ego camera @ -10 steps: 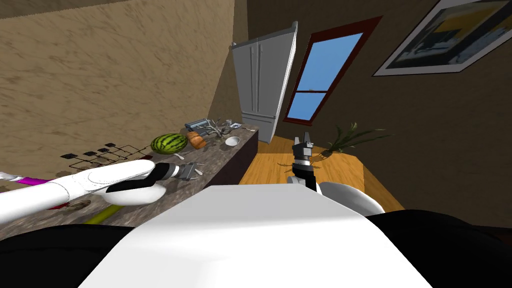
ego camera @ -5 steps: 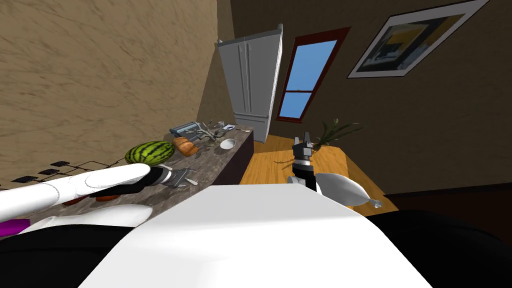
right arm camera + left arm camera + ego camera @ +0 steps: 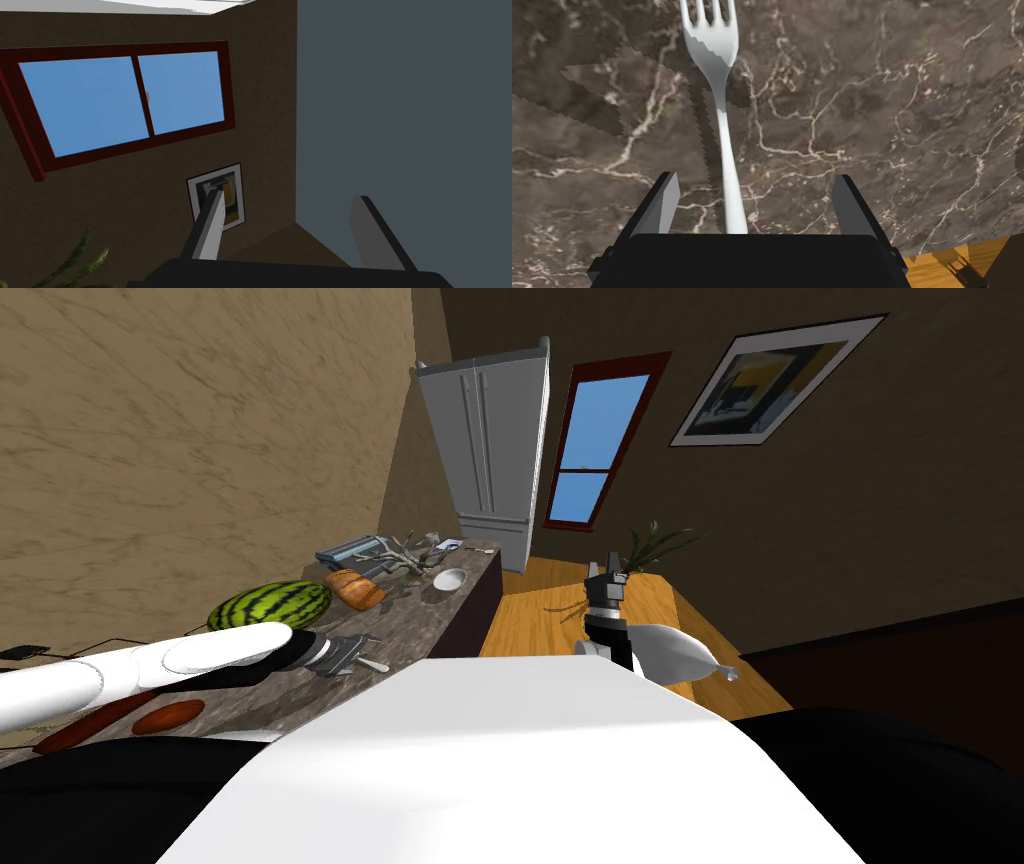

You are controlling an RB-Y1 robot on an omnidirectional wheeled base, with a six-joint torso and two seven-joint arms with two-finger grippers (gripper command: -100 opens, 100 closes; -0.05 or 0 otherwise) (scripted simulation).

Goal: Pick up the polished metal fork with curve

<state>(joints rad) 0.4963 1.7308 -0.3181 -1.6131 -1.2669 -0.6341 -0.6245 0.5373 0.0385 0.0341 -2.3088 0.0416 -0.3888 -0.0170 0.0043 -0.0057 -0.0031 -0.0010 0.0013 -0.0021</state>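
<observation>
Left claw (image 3: pixel 755 176) released, jaws wide, hanging close over the table (image 3: pixel 887 100). Nothing gripped.

Fork (image 3: pixel 722 100) lies flat on the table, straight ahead of the claw. Its handle runs back between the two fingers (image 3: pixel 668 200) to the claw's dark body, and its tines point away. The handle sits off-centre in the gap and touches neither finger.

Fork shape: smooth pale grey metal with a soft sheen. A broad rounded head tapers to a thin neck, then a slim handle that widens a little toward the claw end. Jagged dark shadow patches lie beside the neck and head.

Table top: dark brown marble look with thin pale branching veins, flat. Its edge is close beside the claw, with orange wood-grain floor (image 3: pixel 952 265) past it.

Further along the table, beyond the left claw:
- round green striped watermelon (image 3: pixel 270 603), nearest
- brown oblong loaf (image 3: pixel 355 588) past it
- small white bowl (image 3: pixel 450 579) past that, nearer the table edge

Right claw (image 3: pixel 287 195) also released, its thin grey blades well apart. It is held upright over the floor, clear of the table and well apart from the left claw.
</observation>
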